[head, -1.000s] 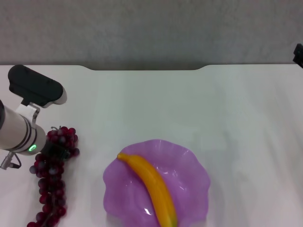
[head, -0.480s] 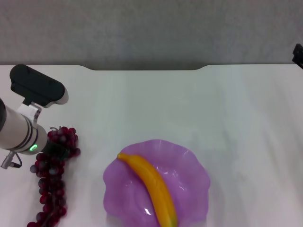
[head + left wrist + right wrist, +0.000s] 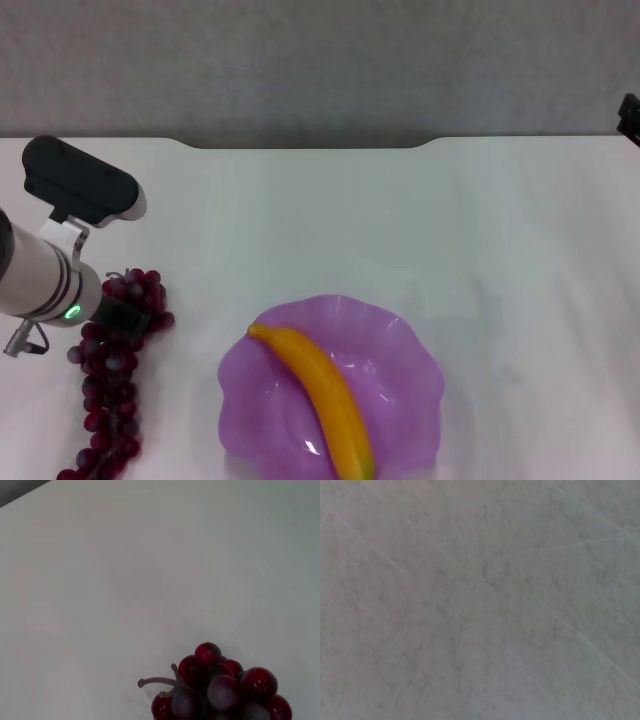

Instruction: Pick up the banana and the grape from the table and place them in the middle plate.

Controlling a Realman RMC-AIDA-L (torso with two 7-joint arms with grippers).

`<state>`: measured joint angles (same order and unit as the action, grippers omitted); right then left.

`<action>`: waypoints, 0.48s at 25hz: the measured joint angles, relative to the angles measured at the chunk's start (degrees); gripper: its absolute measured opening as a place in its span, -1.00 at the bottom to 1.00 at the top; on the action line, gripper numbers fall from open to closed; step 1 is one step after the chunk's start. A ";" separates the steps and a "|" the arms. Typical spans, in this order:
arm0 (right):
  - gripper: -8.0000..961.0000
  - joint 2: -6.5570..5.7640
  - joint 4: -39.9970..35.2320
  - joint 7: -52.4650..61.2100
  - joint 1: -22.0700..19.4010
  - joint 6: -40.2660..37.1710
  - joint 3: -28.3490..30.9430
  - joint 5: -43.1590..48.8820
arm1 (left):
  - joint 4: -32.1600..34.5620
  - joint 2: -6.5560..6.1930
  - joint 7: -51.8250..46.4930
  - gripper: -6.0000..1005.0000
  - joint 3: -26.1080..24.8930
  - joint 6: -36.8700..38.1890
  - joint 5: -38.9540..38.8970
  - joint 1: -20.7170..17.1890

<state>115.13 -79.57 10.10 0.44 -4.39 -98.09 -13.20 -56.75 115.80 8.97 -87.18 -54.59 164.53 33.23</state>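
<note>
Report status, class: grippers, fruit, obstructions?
Left gripper on grape bunch, fingers hidden. Right arm parked far right. Banana in purple plate. Nothing between.

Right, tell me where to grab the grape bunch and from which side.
Grip the grape near its stem end, the wider far part, coming straight down from above. The bunch lies flat and long on the table, tapering toward the near edge, so the top cluster offers the most to hold. The left pincer sits right at that end. The banana lies in the middle plate.
</note>
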 joint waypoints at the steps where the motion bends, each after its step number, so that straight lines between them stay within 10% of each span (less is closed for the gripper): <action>1: 0.83 0.00 0.02 0.00 0.00 0.00 0.00 0.00 | -0.39 0.01 0.00 -0.31 0.04 -0.03 0.00 -0.12; 12: 0.83 0.00 0.08 0.00 0.00 -0.01 0.00 0.02 | -15.80 0.01 0.20 -0.38 0.24 -5.67 0.07 -6.04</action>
<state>115.13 -79.48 10.10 0.44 -4.40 -98.09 -13.18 -72.55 115.81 9.16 -86.93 -60.26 164.60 27.19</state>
